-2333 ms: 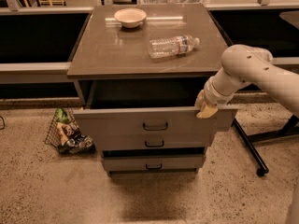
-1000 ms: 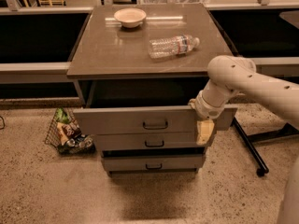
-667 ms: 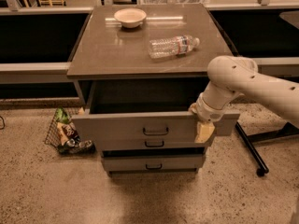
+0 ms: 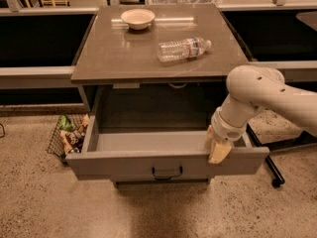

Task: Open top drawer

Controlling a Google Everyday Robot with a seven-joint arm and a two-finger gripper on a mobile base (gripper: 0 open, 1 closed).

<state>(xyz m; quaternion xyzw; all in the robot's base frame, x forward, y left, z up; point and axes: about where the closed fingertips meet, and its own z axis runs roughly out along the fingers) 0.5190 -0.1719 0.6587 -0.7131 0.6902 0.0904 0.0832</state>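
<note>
The top drawer (image 4: pixel 124 165) is a wide grey drawer with a small black bar handle (image 4: pixel 167 172) at the centre of its front. It stands pulled far out of the cabinet, and pale things show at the back of its inside. My gripper (image 4: pixel 216 145) sits on the top edge of the front panel, right of the handle. One beige finger is inside the drawer and one is on the outer face, closed on the panel. The white arm (image 4: pixel 252 90) reaches in from the right. The two lower drawers are hidden under the open one.
On the brown cabinet top (image 4: pixel 124 53) are a pale bowl (image 4: pixel 137 18) at the back and a plastic water bottle (image 4: pixel 183 48) lying on its side. A wire basket of snack bags (image 4: pixel 67 133) stands on the floor at the left. A black chair leg with a wheel (image 4: pixel 275 180) is at the right.
The top drawer has slid much farther out towards the camera. My gripper came with it, still on the right part of its front.
</note>
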